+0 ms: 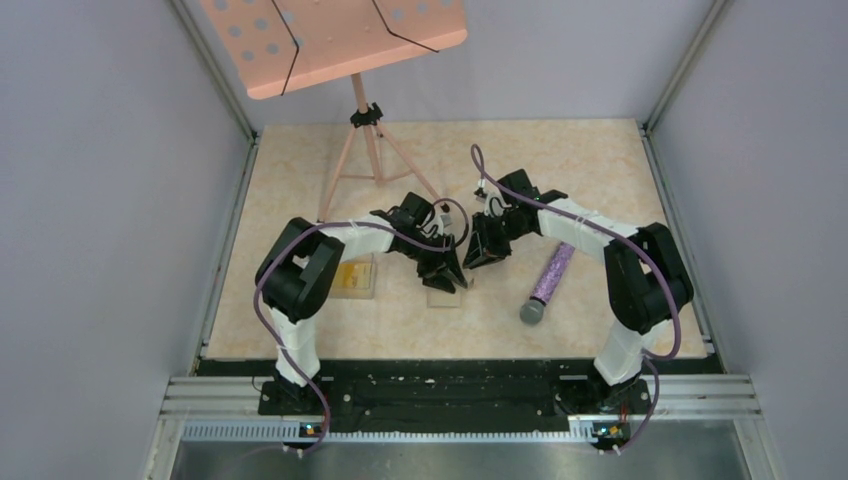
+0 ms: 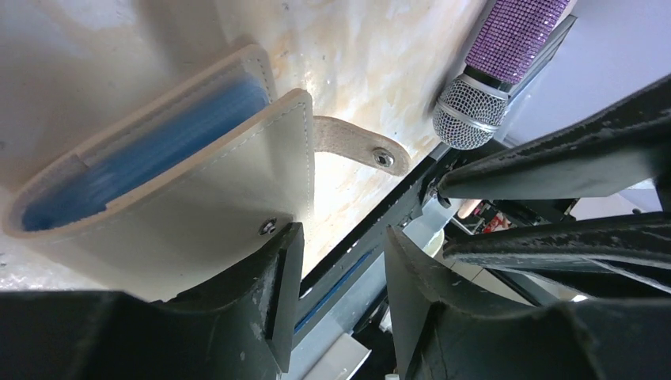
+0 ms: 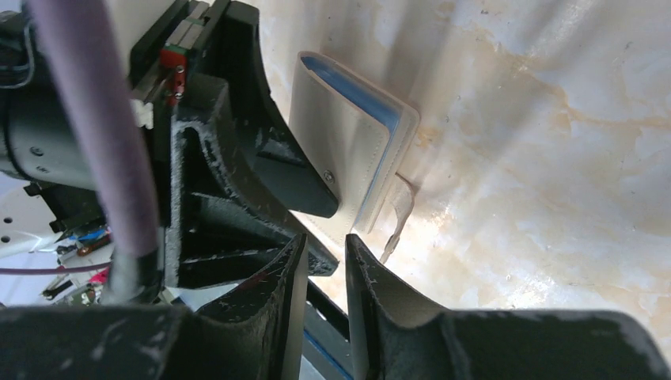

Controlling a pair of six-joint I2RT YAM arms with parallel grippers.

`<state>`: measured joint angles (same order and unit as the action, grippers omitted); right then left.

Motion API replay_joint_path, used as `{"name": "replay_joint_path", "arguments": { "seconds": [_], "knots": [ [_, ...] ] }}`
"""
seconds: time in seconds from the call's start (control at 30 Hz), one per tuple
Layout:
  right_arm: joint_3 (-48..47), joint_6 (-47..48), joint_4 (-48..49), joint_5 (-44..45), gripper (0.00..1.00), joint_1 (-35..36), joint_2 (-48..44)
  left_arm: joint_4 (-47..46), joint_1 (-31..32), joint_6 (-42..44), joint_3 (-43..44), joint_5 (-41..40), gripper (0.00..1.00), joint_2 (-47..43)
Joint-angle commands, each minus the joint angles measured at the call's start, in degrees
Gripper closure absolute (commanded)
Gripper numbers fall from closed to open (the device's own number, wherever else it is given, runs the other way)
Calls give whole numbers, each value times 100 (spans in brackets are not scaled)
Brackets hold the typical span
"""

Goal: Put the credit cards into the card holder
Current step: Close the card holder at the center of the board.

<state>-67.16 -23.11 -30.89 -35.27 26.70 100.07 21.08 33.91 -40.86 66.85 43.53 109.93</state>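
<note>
The tan card holder [image 2: 198, 190] lies on the table, slightly spread, its light blue inside showing and its snap strap [image 2: 360, 146] loose to one side. My left gripper [image 2: 340, 237] is open over its near edge; one finger [image 2: 277, 269] rests by the snap dot and nothing sits between the jaws. From the right wrist, the card holder [image 3: 348, 134] sits just past my right gripper [image 3: 326, 241], whose jaws stand narrowly apart and empty. From above, both grippers [image 1: 452, 278] [image 1: 478, 262] meet over the card holder [image 1: 443, 297]. One yellow credit card [image 1: 352, 275] lies to the left.
The yellow card rests in a clear plastic box [image 1: 366, 290] beside the left arm. A purple glitter microphone [image 1: 548, 283] lies right of the grippers. A pink music stand [image 1: 335, 40] stands at the back, its tripod legs [image 1: 370, 150] on the table.
</note>
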Motion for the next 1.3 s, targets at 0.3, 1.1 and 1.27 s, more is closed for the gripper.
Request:
{"name": "replay_joint_path", "arguments": {
  "seconds": [0.3, 1.1, 1.27],
  "knots": [
    [-267, -85, 494, -772, 100, 26, 437, -13, 18, 226, -63, -223, 78, -360],
    [-336, 254, 207, 47, 100, 327, 1175, 1283, 107, 965, 135, -1709, 94, -157],
    [-534, 146, 212, -83, 100, 324, 1024, 1520, 133, 1076, 127, -1891, 96, -9]
  ]
}}
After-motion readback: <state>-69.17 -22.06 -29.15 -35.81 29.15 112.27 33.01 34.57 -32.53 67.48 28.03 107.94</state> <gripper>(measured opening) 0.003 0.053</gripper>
